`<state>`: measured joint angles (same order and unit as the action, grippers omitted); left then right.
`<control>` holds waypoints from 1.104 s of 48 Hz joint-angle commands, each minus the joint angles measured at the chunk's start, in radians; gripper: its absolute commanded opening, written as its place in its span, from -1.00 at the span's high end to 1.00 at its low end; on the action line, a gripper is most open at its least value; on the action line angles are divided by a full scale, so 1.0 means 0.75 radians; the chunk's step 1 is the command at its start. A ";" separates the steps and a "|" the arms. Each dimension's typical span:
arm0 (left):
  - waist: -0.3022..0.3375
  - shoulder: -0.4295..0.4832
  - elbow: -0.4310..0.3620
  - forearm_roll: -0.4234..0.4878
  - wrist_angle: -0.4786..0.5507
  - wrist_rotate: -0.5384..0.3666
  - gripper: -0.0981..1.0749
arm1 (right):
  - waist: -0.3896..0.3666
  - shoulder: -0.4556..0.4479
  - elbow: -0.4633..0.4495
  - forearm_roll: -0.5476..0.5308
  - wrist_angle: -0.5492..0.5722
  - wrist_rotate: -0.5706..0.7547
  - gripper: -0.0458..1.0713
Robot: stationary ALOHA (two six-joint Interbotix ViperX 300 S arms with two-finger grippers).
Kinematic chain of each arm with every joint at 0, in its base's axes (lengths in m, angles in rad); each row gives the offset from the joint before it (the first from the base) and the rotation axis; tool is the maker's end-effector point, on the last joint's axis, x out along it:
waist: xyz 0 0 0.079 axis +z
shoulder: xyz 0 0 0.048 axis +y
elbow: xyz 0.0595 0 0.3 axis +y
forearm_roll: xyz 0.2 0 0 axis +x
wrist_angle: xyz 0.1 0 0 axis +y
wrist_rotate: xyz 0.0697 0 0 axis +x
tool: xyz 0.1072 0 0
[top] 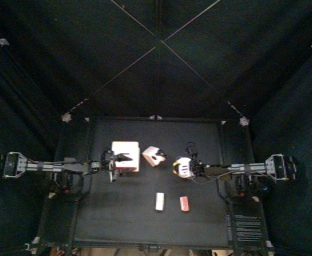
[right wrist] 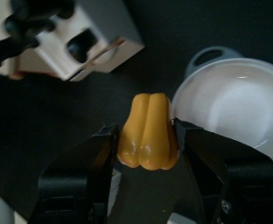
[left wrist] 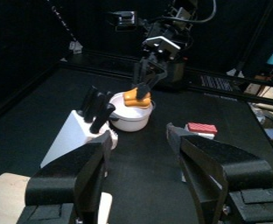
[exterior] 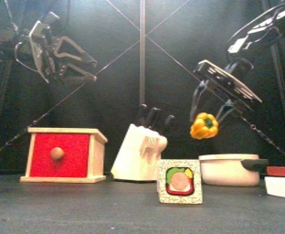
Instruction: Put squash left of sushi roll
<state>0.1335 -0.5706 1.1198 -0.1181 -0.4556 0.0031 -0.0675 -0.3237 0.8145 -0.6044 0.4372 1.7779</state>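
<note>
The squash (exterior: 204, 125) is a small yellow-orange rounded piece. My right gripper (exterior: 211, 108) is shut on it and holds it in the air above the white pot (exterior: 230, 170). In the right wrist view the squash (right wrist: 149, 131) sits between the jaws, beside the pot's rim (right wrist: 238, 105). The sushi roll (exterior: 179, 181) stands upright at the table's front, left of the pot and below the squash. It shows as a small white block (top: 162, 201) in the top view. My left gripper (left wrist: 145, 166) is open and empty, raised high at the left (exterior: 45, 44).
A red box in a wooden frame (exterior: 67, 154) stands at the left. A white knife block (exterior: 139, 151) stands in the middle behind the sushi roll. A small red-pink bar (top: 186, 203) lies at the front, right of the sushi roll.
</note>
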 commanded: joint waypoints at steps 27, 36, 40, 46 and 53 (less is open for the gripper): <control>0.016 -0.188 0.096 -0.020 -0.014 -0.004 -0.68 | 0.376 0.213 -0.335 -0.172 0.233 0.237 -0.51; 0.016 -0.215 0.110 -0.049 -0.014 -0.002 -0.68 | 0.430 0.342 -0.442 -0.309 0.225 0.385 -0.51; 0.016 -0.215 0.110 -0.049 -0.014 -0.002 -0.68 | 0.440 0.411 -0.491 -0.356 0.207 0.427 -0.51; 0.016 -0.215 0.112 -0.049 -0.014 -0.002 -0.68 | 0.450 0.538 -0.603 -0.436 0.172 0.485 -0.51; 0.016 -0.217 0.110 -0.049 -0.014 -0.002 -0.68 | 0.454 0.652 -0.740 -0.483 0.170 0.497 -0.51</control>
<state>0.1427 -0.7332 1.2164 -0.1549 -0.4571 0.0000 0.2715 0.1519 0.3375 -0.9465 0.5676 2.1491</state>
